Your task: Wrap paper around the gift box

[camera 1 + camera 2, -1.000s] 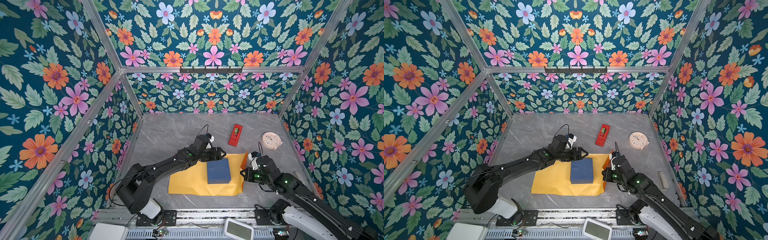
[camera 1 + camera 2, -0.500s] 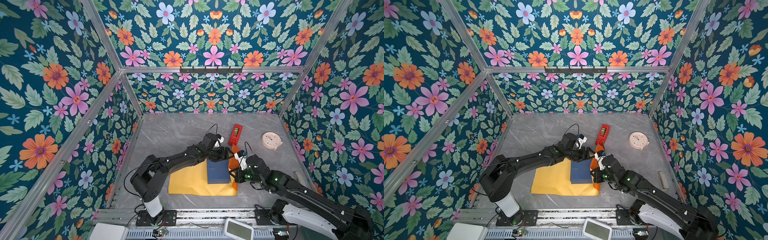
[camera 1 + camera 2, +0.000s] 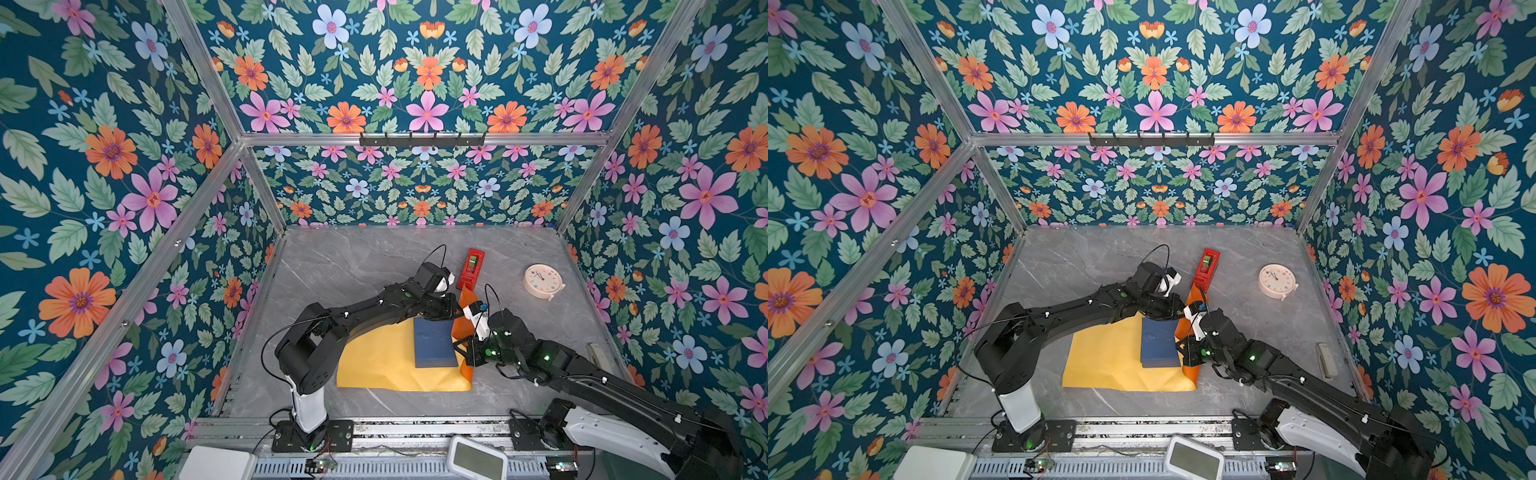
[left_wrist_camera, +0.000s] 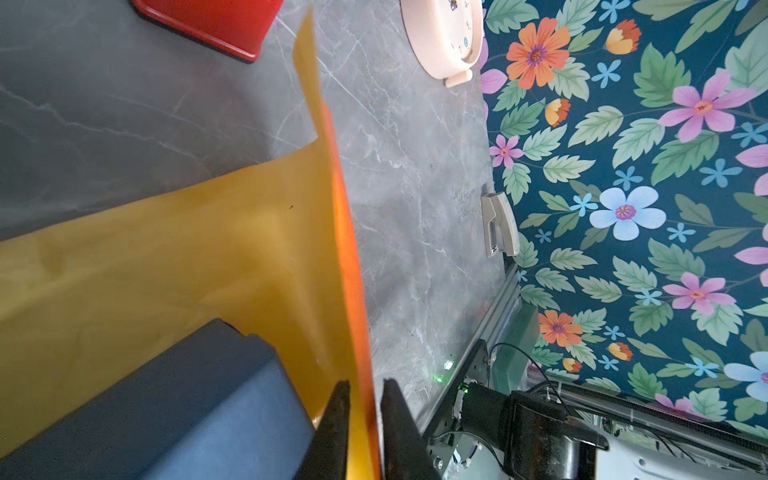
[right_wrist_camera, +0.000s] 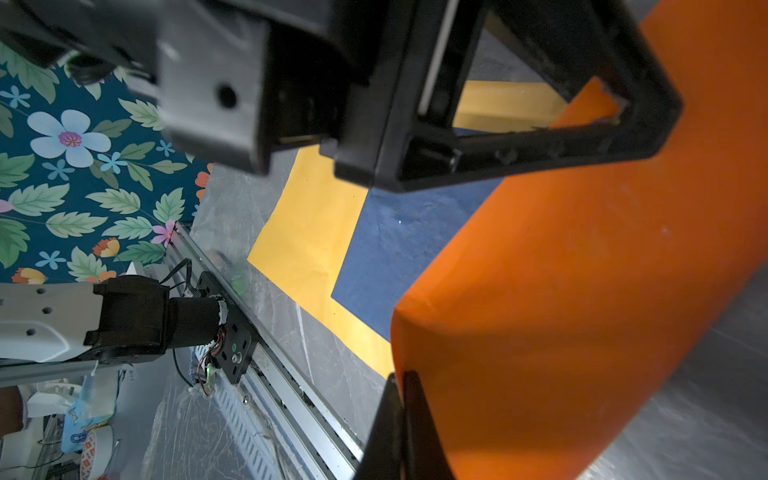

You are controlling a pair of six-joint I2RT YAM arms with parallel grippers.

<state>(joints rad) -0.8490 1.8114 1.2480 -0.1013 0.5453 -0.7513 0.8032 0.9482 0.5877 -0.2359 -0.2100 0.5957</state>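
both top views: gift box point(image 3: 432, 343) lies flat on paper point(image 3: 378, 357), yellow face up; flap right of the box stands raised, orange face outward.
left wrist: left gripper point(image 4: 363, 428), jaws pinching the flap edge by the box's far corner.
right wrist: right gripper point(image 5: 399, 415), jaws pressed together on the flap beside the box's near corner.

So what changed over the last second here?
The right gripper swung the right edge of the paper up beside the gift box, orange side out. The left gripper reached across and closed on that raised flap. Gift box, tape dispenser and clock stayed put.
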